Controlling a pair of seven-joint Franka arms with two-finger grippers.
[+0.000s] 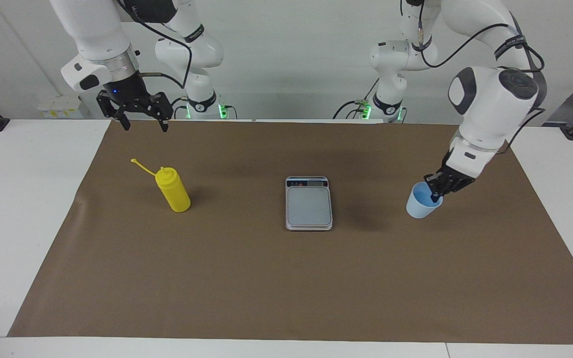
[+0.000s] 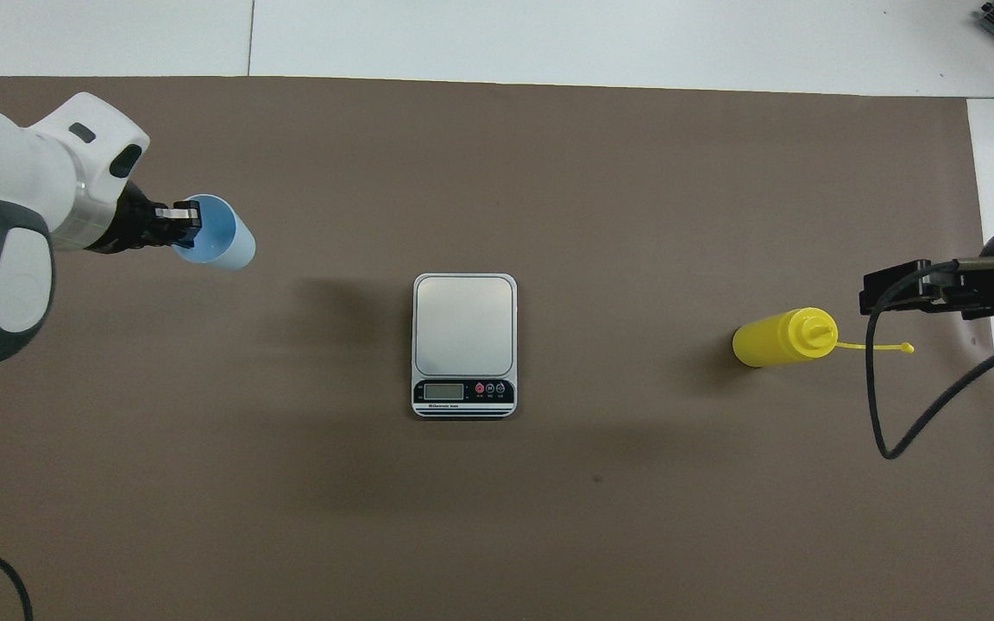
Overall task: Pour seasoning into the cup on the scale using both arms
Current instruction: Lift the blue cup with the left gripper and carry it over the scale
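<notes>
Gripping the cup (image 1: 421, 205) by its rim, the left gripper (image 1: 435, 195) holds it tilted above the mat, toward the left arm's end from the scale (image 1: 309, 203); light, thin plastic probably needs gentle pinching. The right gripper (image 1: 140, 119) waits spread apart over the mat's edge near the bottle (image 1: 172, 189).

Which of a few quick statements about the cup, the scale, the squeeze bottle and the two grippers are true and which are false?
1. The left gripper is shut on the rim of the light-blue cup. True.
2. The cup stands on the kitchen scale. False: it is held over the brown mat, toward the left arm's end, and the platform is bare.
3. The yellow squeeze bottle stands upright on the mat, cap off on its strap. True.
4. The right gripper grips the bottle. False: it hangs open above the mat's edge, apart from the bottle.
</notes>
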